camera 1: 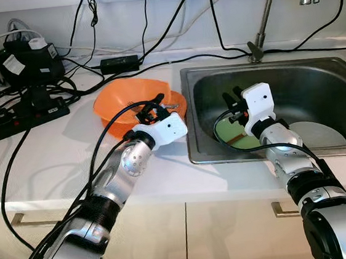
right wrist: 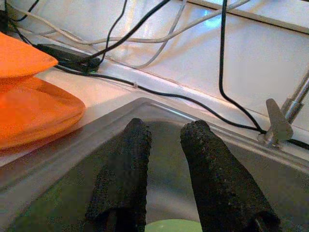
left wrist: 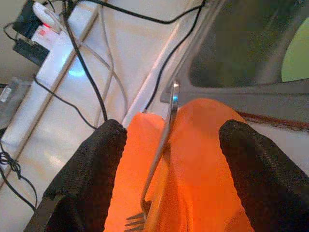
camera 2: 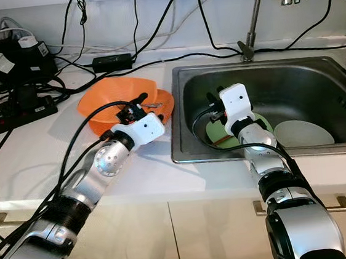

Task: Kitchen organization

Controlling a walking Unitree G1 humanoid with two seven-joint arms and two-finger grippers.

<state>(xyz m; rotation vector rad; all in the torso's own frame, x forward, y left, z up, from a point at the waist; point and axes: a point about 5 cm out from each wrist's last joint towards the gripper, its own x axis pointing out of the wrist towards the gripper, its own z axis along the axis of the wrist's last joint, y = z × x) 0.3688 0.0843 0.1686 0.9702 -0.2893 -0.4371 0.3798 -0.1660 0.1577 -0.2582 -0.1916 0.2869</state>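
An orange bowl (camera 1: 126,98) sits on an orange plate (camera 1: 178,102) on the white counter, just left of the sink (camera 1: 188,121). A metal fork (left wrist: 161,145) lies on the orange dishes, tines toward my wrist. My left gripper (camera 1: 153,110) hovers right over them, open, its fingers (left wrist: 96,169) straddling the fork without touching it. Inside the sink lie a green plate (camera 1: 228,133) and a white plate (camera 1: 323,133). My right gripper (camera 1: 234,102) hangs above the green plate, its fingers (right wrist: 130,159) a narrow gap apart with nothing between them.
A faucet (camera 1: 262,26) rises behind the sink. Black cables, a power strip (camera 1: 18,119) and an adapter (camera 1: 120,64) clutter the counter's back left. Bare counter lies in front of the orange dishes. Cabinet fronts with handles are below.
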